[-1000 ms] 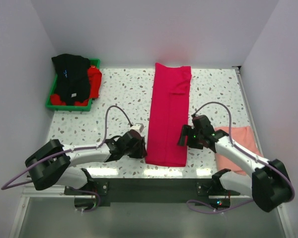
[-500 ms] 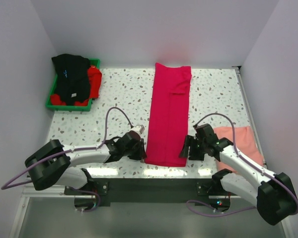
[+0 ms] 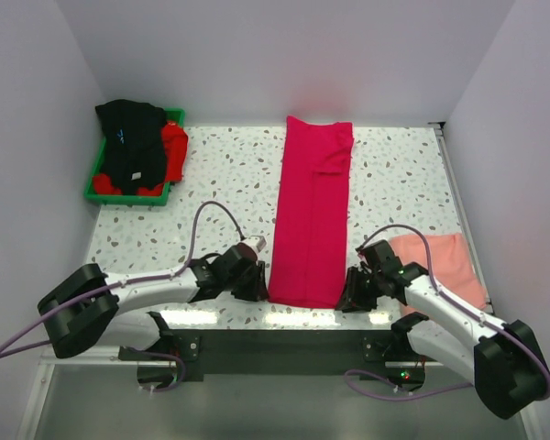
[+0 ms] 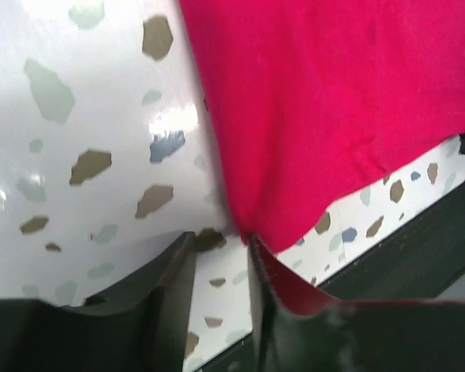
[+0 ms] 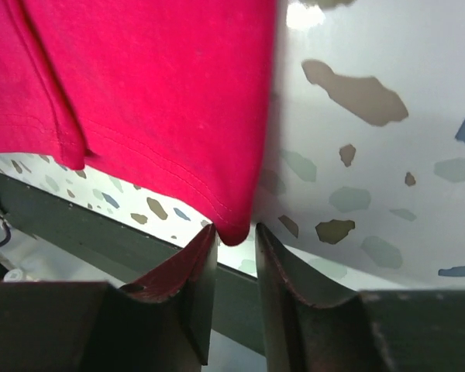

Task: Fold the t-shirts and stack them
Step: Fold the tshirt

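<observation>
The step in hand seems to be the taking of the two near corners of the crimson shirt (image 3: 310, 211), to fold it a further time. At the near edge of the table (image 3: 229, 174) the left gripper (image 4: 219, 246) is low at the near left corner of this shirt. Its jaws are partly open with a narrow gap, bare table shows between them, and the corner only touches the tip of the right-hand finger, so it holds nothing. The right gripper (image 5: 234, 246) is at the near right corner. Its jaws are also narrow and the hemmed corner sits just between the tips, but I cannot tell if they already pinch it. The shirt lies flat as a long narrow strip from the near edge to the far side of the table, between both arms. Just to its right, near the right arm, lies the salmon shirt (image 3: 440, 261), folded small. In the far left corner the black shirt (image 3: 131, 142) and the red shirt (image 3: 174, 151) wait in the tray (image 3: 128, 198), not folded. I judge that the next move calls for the left gripper to go a little more over its corner, then both to close firmly and lift together, carrying the near end evenly toward the far end so that the strip does not twist.
</observation>
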Motion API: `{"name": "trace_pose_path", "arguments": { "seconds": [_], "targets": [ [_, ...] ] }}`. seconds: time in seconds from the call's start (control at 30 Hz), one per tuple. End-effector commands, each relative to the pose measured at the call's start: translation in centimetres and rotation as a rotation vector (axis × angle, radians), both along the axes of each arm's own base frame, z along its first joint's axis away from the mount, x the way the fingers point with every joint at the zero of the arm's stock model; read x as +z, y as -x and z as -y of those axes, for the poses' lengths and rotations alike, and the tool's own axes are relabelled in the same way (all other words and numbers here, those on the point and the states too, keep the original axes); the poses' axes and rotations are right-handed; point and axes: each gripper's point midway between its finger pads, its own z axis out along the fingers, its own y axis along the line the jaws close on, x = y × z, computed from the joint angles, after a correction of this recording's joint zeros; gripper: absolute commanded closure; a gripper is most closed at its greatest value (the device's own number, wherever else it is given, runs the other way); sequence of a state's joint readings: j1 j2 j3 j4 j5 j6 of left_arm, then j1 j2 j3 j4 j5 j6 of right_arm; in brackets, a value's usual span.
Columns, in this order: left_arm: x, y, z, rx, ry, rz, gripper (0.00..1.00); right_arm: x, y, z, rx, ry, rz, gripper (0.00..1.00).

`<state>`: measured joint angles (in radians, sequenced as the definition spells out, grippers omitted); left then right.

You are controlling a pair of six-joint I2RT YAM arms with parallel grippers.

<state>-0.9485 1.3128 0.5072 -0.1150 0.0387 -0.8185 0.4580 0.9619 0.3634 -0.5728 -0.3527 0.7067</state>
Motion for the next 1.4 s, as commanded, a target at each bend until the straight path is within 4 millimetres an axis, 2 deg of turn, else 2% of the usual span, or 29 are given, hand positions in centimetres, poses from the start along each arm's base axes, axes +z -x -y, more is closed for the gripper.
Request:
{"name": "trace_pose_path", "arguments": {
  "seconds": [0.0, 0.03, 0.13, 0.3, 0.4, 0.5, 0.6, 0.8, 0.93, 1.1, 1.37],
  "targets": [
    [1.0, 1.2, -1.1, -0.043, -0.035, -0.013, 0.6, -0.3, 1.0, 0.0, -0.019, -0.014, -0.039, 0.7],
    [1.8, 1.1, -0.9, -0.047, -0.012, 0.003, 0.58, -0.1, 0.9, -0.1, -0.026, -0.02, -0.03, 0.72],
    [2.6, 1.1, -0.7, -0.056, 0.014, 0.017, 0.52, 0.2, 0.7, 0.1, -0.042, -0.027, -0.001, 0.74],
    [2.2, 1.2, 0.2, -0.063, 0.053, 0.004, 0.47, 1.0, 0.7, 0.1, -0.067, -0.043, 0.026, 0.73],
    [2.0, 1.2, 0.9, -0.051, 0.095, -0.002, 0.46, 2.0, 0.3, 0.1, -0.093, -0.063, 0.068, 0.61],
    [2.2, 1.0, 1.5, -0.04, 0.141, -0.001, 0.46, 2.6, 0.0, 0.5, -0.118, -0.052, 0.1, 0.53],
    [2.8, 0.9, 2.2, -0.035, 0.202, 0.014, 0.46, 2.9, 0.0, 0.6, -0.124, -0.051, 0.107, 0.5],
    [2.6, 0.4, 2.1, -0.007, 0.21, 0.025, 0.45, 2.3, -0.2, 0.8, -0.143, -0.038, 0.103, 0.5],
    [3.2, -0.1, 2.3, 0.001, 0.267, 0.041, 0.44, 2.1, -0.8, 0.5, -0.147, -0.045, 0.111, 0.5],
    [2.4, -0.5, 1.4, 0.039, 0.25, 0.026, 0.44, 2.0, -1.4, 0.4, -0.161, -0.042, 0.125, 0.51],
    [1.9, -0.8, 1.9, 0.045, 0.269, 0.006, 0.45, 1.5, -2.4, 0.4, -0.171, -0.035, 0.131, 0.52]
  ]
}}
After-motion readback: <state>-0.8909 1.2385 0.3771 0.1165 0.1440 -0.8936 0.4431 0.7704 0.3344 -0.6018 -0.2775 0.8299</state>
